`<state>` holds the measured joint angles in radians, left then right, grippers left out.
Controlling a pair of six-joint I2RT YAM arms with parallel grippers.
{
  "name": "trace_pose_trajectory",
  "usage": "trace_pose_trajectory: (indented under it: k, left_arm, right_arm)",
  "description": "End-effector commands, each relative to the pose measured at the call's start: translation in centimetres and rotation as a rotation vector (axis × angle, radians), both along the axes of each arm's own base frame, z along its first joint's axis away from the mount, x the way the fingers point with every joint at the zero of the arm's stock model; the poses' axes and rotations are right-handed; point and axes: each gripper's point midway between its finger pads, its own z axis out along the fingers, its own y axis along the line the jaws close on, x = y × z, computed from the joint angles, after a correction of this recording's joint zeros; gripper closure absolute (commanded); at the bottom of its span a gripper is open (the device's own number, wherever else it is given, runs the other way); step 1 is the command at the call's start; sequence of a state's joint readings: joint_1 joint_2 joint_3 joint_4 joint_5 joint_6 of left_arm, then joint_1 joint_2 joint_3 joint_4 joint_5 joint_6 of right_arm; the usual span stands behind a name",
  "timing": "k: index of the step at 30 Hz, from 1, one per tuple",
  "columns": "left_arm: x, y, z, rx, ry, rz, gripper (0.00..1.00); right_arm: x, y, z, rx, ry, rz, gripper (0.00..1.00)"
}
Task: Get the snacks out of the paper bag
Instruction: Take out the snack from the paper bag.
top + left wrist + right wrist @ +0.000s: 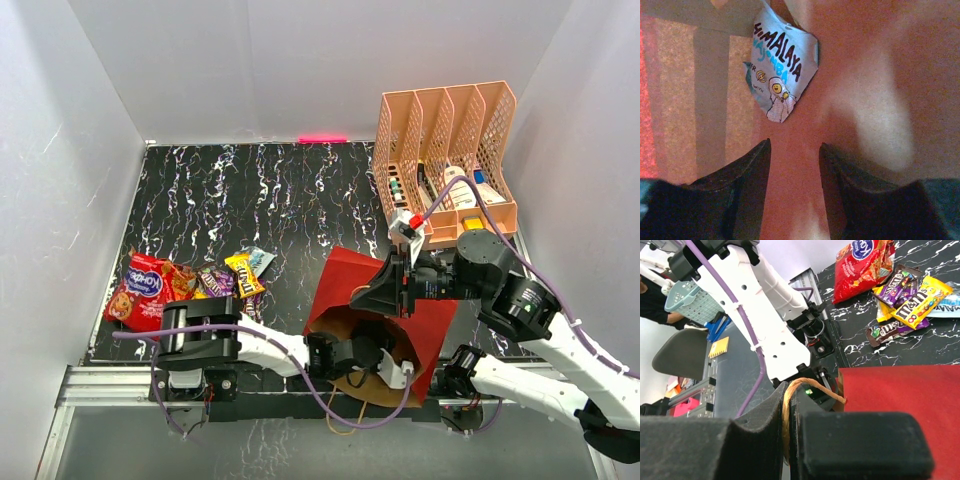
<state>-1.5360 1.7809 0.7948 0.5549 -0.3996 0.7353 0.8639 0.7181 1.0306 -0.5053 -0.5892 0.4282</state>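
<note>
left gripper point(794, 146), jaws parted and empty, hovers just short of a pale blue-and-white snack packet point(782, 70) inside the dark red paper carrier bag point(345, 278); best to advance until its corner sits between the jaws, then close. right gripper point(790, 395) clamps the twisted brown cord handle point(815, 389).

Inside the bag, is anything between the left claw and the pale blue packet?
Nothing visible is. In the left wrist view the left claw stands open, and the pale blue packet lies ahead of it on the bare inside of the paper bag. The right claw is shut on the bag's cord handle.
</note>
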Motion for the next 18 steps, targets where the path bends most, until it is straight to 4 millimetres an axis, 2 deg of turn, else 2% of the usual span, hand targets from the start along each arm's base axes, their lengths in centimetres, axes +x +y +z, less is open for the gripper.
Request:
trace_pose_trajectory:
  k: [1, 7, 13, 18]
  left_arm:
    - [1.4, -1.9, 2.4, -0.044, -0.093, 0.008, 0.57]
    - [1.5, -3.1, 2.9, -0.083, -0.083, 0.014, 0.55]
    - [2.0, -4.8, 3.9, -0.175, -0.087, -0.015, 0.55]
    - [2.9, -6.0, 4.3, -0.186, -0.075, -0.011, 0.55]
  right_arm:
    - [-0.6, 0.2, 1.9, 0.071, -0.034, 0.035, 0.93]
    - [0.2, -0.6, 2.2, 0.062, -0.024, -0.053, 0.93]
    - [0.1, -1.4, 2.1, 0.066, -0.03, -0.081, 0.93]
    - [1.5, -2.1, 1.8, 0.069, -0.021, -0.188, 0.93]
